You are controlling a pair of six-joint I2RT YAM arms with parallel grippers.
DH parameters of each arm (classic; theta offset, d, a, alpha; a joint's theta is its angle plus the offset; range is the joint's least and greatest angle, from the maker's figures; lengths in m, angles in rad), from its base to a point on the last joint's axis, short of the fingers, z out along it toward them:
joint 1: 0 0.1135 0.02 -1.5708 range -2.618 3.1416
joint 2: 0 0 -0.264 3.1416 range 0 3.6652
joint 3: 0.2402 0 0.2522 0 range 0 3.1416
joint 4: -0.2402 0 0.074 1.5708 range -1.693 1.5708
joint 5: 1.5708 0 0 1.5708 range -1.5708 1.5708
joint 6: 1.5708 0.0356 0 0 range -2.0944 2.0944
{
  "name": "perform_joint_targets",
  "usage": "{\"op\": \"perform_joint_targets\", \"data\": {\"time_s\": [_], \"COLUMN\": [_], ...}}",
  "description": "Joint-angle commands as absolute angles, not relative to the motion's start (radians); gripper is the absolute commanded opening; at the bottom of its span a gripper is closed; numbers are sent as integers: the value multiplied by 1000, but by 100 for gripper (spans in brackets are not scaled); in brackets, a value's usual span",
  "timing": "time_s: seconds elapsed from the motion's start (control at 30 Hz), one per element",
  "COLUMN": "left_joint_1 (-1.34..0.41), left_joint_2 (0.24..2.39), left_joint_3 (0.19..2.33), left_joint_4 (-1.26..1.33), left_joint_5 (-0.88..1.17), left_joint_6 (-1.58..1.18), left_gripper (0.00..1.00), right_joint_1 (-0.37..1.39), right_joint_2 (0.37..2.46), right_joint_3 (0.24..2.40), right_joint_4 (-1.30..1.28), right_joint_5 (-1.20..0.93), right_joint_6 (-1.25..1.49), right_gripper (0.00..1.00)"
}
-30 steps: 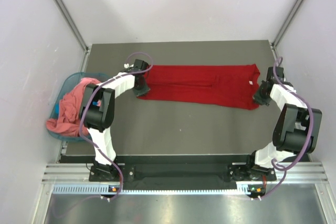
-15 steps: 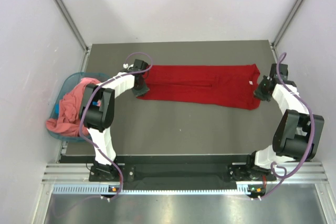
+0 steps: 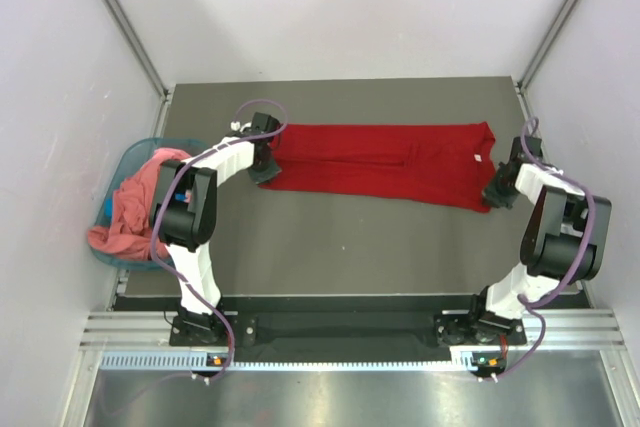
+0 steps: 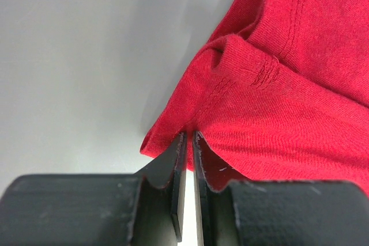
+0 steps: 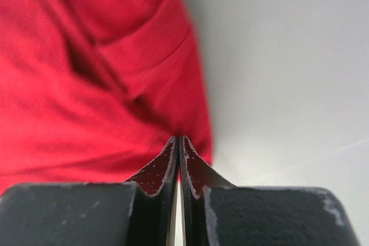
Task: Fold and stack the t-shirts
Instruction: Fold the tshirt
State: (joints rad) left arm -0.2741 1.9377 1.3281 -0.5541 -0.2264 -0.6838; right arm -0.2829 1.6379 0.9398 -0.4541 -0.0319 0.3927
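Top external view: one red t-shirt (image 3: pixel 380 162), spread flat in a long band across the upper middle of the dark table (image 3: pixel 350 237), with its small white neck label towards the right end. The left gripper (image 3: pixel 262 169) sits at the band's left end and the right gripper (image 3: pixel 497 192) at its lower right corner, but both sets of jaws are too small here and covered by their own wrists. One pink t-shirt (image 3: pixel 130 212) lies crumpled at the left edge of the frame, heaped in and spilling over a teal basket (image 3: pixel 120 162), of which only the upper rim shows. The basket stands just off the table's left side, well apart from the red t-shirt. Only the red t-shirt lies on the table between the two arms. Left wrist view: the red t-shirt (image 4: pixel 277 102) fills the right half of the frame, with its stitched hem bunched into a fold. The left gripper (image 4: pixel 188 139) at bottom centre has its black fingers (image 4: pixel 167 185) drawn nearly together, with only a thin slit between them. They are clenched on the hem edge, which puckers up into the tips. Pale table surface (image 4: pixel 86 56) takes up the left half. Right wrist view: the red t-shirt (image 5: pixel 86 67), blurred, occupies the left half, its corner ending just at the tips. The right gripper (image 5: pixel 179 139) has its fingers (image 5: pixel 158 171) pressed fully together. Whether any cloth is caught between them cannot be made out. Bare table (image 5: pixel 288 67) fills the right half.
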Motion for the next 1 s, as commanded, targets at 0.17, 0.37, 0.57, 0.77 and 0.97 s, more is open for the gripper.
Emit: {"op": "perform_joint_targets", "data": {"time_s": [0.17, 0.37, 0.57, 0.77, 0.97], "left_joint_1": [-252, -250, -252, -255, -255], "left_joint_2": [1950, 1947, 1916, 1813, 1773], "left_joint_3": [1295, 1310, 1344, 1365, 1390], "left_joint_4": [-612, -627, -653, -696, -602], "left_joint_5": [-333, -364, -333, -264, -143], "left_joint_6": [-689, -672, -653, -650, -572], "left_gripper": [14, 14, 14, 17, 22], "right_joint_1": [-302, -302, -299, -301, -296], "right_joint_2": [1654, 1651, 1625, 1549, 1517], "right_joint_3": [897, 902, 922, 989, 1035], "right_joint_4": [-345, -336, -353, -465, -476], "right_joint_5": [115, 144, 124, 83, -52], "right_joint_6": [368, 356, 347, 376, 469], "right_gripper": [2, 2, 2, 8, 28]}}
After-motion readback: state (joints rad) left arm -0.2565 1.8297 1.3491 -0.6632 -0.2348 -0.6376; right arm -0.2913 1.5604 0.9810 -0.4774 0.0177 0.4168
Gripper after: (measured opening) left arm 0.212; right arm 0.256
